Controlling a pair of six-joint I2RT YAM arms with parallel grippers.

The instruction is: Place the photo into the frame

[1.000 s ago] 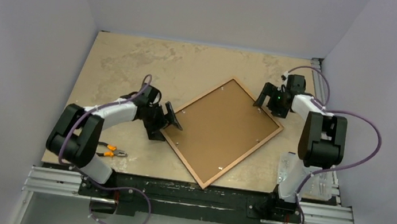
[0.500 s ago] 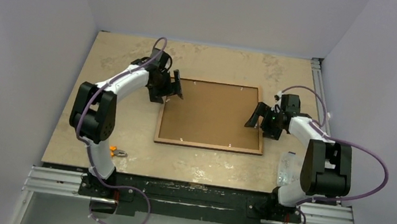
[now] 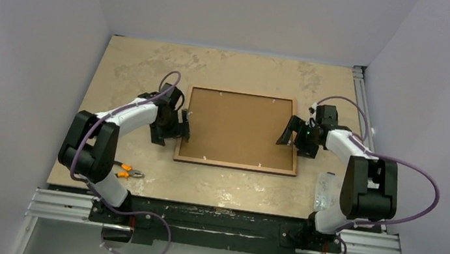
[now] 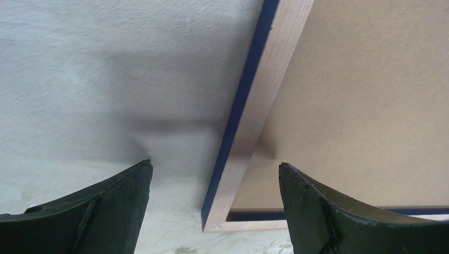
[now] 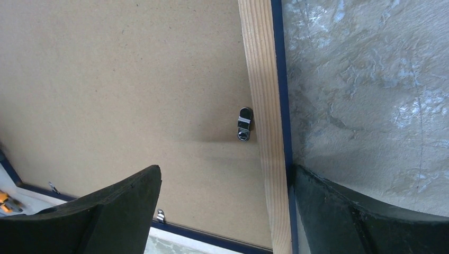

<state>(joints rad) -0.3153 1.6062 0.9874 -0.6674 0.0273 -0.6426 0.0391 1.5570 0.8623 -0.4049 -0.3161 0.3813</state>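
Left claw (image 3: 184, 127) nearer down frame (image 3: 235, 164); blue edge (image 4: 238, 106) wrist-view only.

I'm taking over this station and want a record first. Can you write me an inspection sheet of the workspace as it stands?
Surface: mottled beige table.
Job's things: frame lies flat, back up, square to the table, with the brown backing board in it and a metal clip by its right rail; photo not seen.
Clutter: orange-handled pliers near the left arm's base; clear plastic item by the right arm's base.
Claws: left claw open, astride the frame's left rail; right claw open, astride its right rail.
Cables: purple cables loop along both arms, none lying on the frame.
Surroundings: plain pale walls on three sides; metal rail at the near edge.
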